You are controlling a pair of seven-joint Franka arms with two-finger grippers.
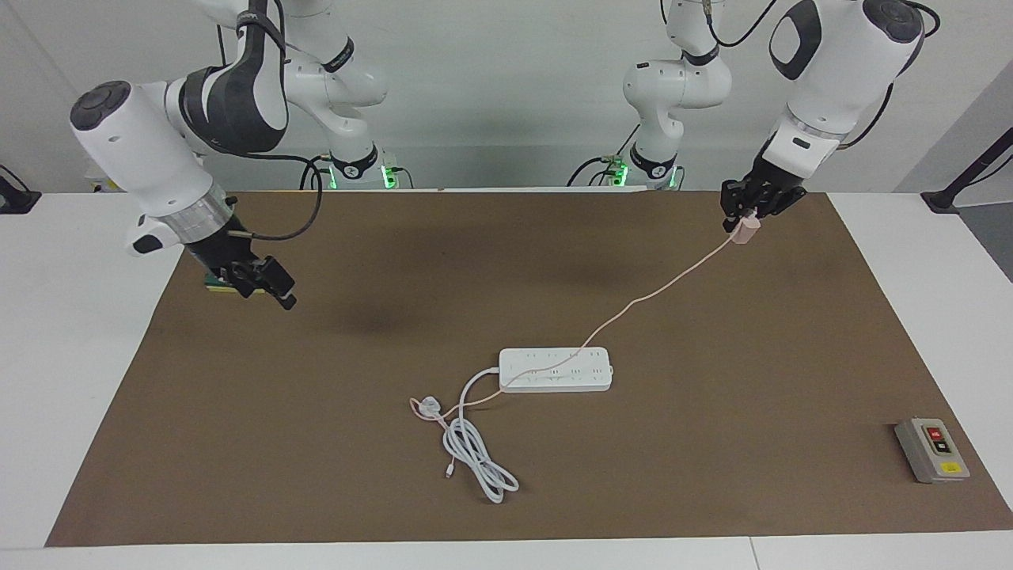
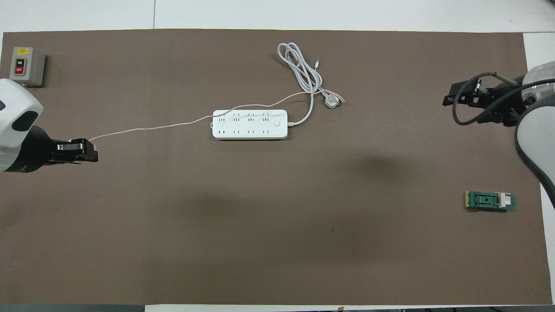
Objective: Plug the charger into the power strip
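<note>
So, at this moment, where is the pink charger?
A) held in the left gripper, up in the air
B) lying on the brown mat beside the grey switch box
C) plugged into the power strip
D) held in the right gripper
A: the charger hangs from the shut left gripper above the mat, toward the left arm's end of the table, and its thin cable runs down across the power strip.
</note>
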